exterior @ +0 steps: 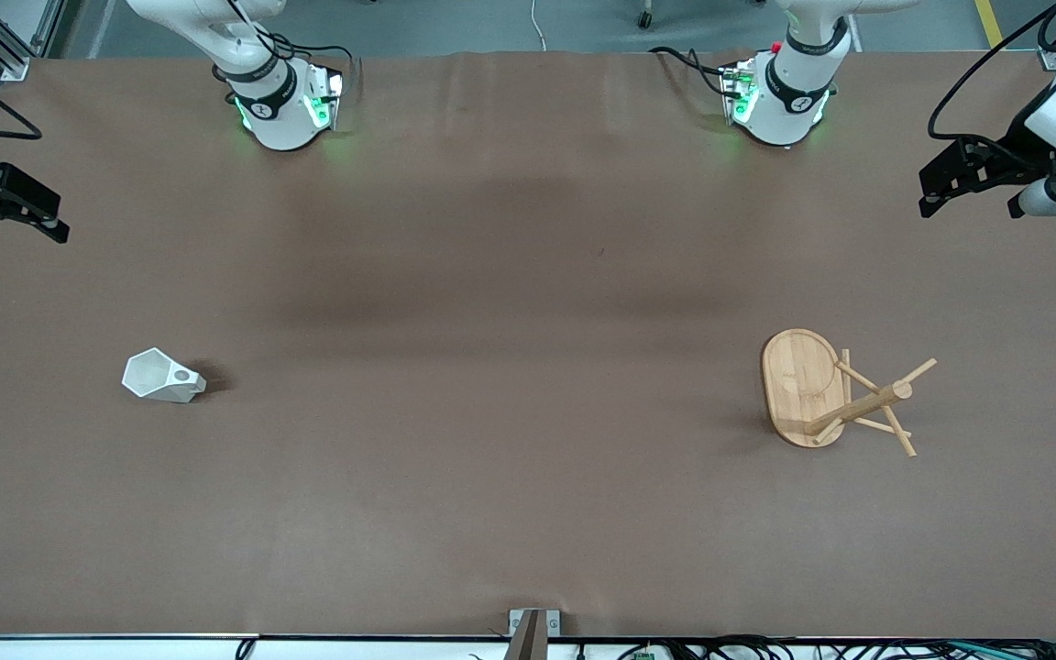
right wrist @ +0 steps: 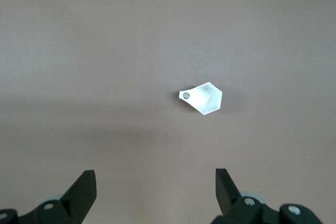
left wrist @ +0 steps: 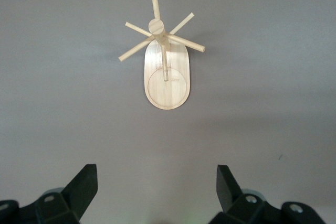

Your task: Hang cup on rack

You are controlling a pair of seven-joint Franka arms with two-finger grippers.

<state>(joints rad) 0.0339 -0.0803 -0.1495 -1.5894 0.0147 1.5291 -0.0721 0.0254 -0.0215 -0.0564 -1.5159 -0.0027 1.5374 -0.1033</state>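
Observation:
The white faceted cup (exterior: 163, 377) sits on the brown table toward the right arm's end, its open mouth in view and its pierced handle pointing toward the table's middle. It also shows in the right wrist view (right wrist: 206, 98). The bamboo rack (exterior: 823, 391) stands toward the left arm's end on its oval base, with the post at one end and thin pegs sticking out. It also shows in the left wrist view (left wrist: 166, 72). My right gripper (exterior: 13, 234) is open and empty, up in the air at the table's edge. My left gripper (exterior: 968, 207) is open and empty, up over the other end.
The brown table (exterior: 510, 385) is bare between the cup and the rack. The two arm bases (exterior: 285, 101) stand along the edge farthest from the front camera. A small metal bracket (exterior: 533, 628) sits at the nearest edge.

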